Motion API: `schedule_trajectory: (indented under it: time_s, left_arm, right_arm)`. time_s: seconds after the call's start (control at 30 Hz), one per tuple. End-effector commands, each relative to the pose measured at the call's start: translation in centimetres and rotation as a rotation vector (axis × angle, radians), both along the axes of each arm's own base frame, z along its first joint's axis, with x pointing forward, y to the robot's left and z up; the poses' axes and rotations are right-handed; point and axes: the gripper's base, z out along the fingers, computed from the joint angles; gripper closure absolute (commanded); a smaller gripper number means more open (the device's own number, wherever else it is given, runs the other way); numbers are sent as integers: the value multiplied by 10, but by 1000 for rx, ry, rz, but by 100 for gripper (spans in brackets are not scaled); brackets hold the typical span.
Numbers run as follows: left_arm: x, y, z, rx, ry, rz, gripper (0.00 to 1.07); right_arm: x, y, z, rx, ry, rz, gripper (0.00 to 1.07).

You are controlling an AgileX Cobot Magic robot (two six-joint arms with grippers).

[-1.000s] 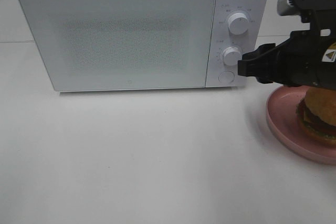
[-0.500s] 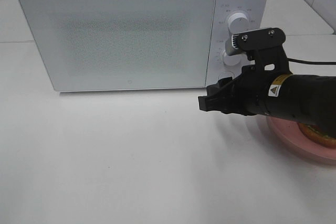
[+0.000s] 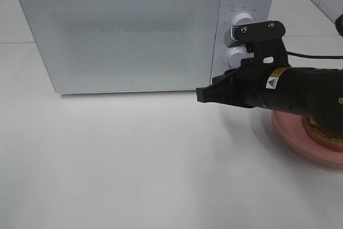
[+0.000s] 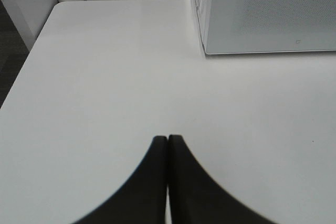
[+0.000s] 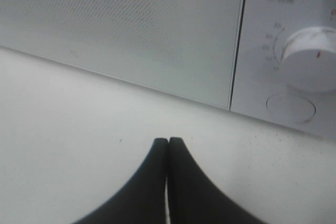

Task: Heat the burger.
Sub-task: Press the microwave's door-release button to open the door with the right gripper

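The burger [image 3: 326,134] sits on a pink plate [image 3: 300,139] at the right edge of the exterior view, mostly hidden behind my right arm. My right gripper [image 3: 202,95] is shut and empty, its tip low over the table in front of the white microwave [image 3: 123,36], just below the door's right edge and the round button [image 5: 291,108]. The microwave door is closed. My left gripper [image 4: 168,140] is shut and empty over bare white table, to the left of the microwave [image 4: 268,14]; it is out of the exterior view.
Two white knobs [image 3: 236,56] stand on the microwave's control panel, partly covered by my right wrist. A cable [image 3: 311,56] runs off to the right behind the arm. White tabletop [image 3: 134,159] spreads in front of the microwave.
My right gripper has swung left from over the plate to the microwave's lower right front and closed its fingers. The burger and plate stayed put.
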Motion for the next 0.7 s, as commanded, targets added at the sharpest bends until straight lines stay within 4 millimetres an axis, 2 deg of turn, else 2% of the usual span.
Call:
schedule_trajectory:
  time_s: [0.03,0.27,0.53,0.7]
  left_arm:
    - [-2,0,1,-5,-34,-5,106]
    - [-2,0,1,-5,-34,-5,106]
    - [-2,0,1,-5,-34,-5,106]
    - [-2,0,1,-5,-34,-5,106]
  right_arm:
    - [7,4,3,36,0,-16,107]
    - [22,12,-11,219,102,-136,107]
    - [30,15,-19,447,113,-235,107]
    - [37,7,-27,591,161,-334,107]
